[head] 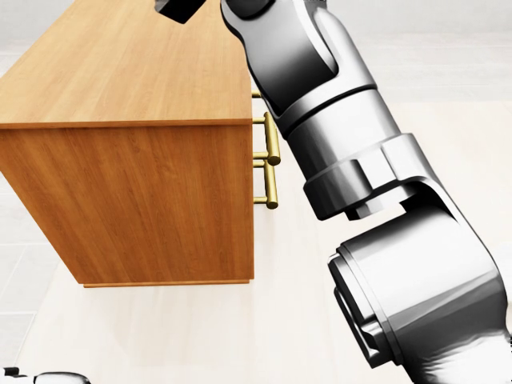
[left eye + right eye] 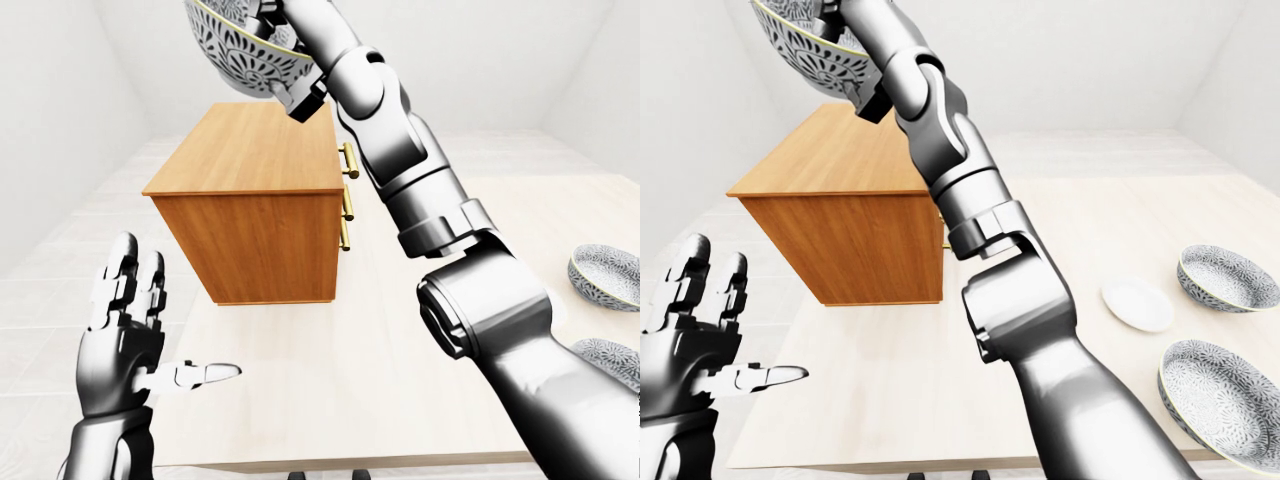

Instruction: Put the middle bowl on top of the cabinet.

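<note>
Right arm [image 1: 336, 120] raised, its right hand [image 2: 292, 40] closed on the patterned bowl [image 2: 240, 55] at the top edge of both eye views. The fingers hook over the rim from the view's right and a dark part of the hand sits under the bowl's wall. The bowl is tilted and shows its outer wall in the left-eye view and part of its interior in the right-eye view. It is grey-white, covered in a dense dark ornamental pattern inside and out, and finished with a thin yellowish line along the rim. It hangs in the air above the top of the cabinet [image 2: 250, 200], clearly apart from it. Which part of the top lies under it cannot be told. The cabinet is of orange-brown wood with a lighter top and carries brass handles [image 2: 349, 165] on the face turned to the view's right. It stands on the pale wooden table [image 2: 940, 380] near the table's left edge. In the right-eye view a second bowl [image 2: 1230, 277] and a third bowl [image 2: 1225, 390], patterned like the held one, rest near the table's right edge, with a white saucer [image 2: 1138, 303] just to their left. The left hand [image 2: 125, 320] hovers at the lower left, by the table's near left corner, empty, its fingers upright and spread and its thumb pointing to the view's right. In the head view the right arm fills the right half, beside the cabinet.
</note>
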Available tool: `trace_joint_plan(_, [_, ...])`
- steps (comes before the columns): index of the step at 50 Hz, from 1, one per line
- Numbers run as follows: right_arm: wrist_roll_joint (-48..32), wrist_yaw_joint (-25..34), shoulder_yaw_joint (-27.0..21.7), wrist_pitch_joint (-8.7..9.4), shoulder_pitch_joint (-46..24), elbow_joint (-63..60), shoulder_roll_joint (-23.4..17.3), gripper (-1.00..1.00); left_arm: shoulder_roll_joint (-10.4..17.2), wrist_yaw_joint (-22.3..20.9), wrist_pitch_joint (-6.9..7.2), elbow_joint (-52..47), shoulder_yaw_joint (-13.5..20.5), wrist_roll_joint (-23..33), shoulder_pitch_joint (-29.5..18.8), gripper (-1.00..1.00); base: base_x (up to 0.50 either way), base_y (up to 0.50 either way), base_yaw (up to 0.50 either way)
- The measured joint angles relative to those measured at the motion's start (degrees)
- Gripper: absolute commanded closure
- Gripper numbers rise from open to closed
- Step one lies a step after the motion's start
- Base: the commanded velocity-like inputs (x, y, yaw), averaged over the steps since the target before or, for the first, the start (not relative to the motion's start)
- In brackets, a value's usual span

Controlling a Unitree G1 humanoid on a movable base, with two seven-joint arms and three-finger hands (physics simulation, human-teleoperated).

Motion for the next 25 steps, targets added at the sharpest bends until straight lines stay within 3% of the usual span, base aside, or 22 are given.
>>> trace_joint_plan(25, [-4.7, -2.3, -0.9, 0.00, -0.1, 7.7, 2.4, 1.00, -0.4, -1.1, 0.00, 0.0, 1.4, -1.1, 0.4, -1.00, 0.00, 0.00, 0.00])
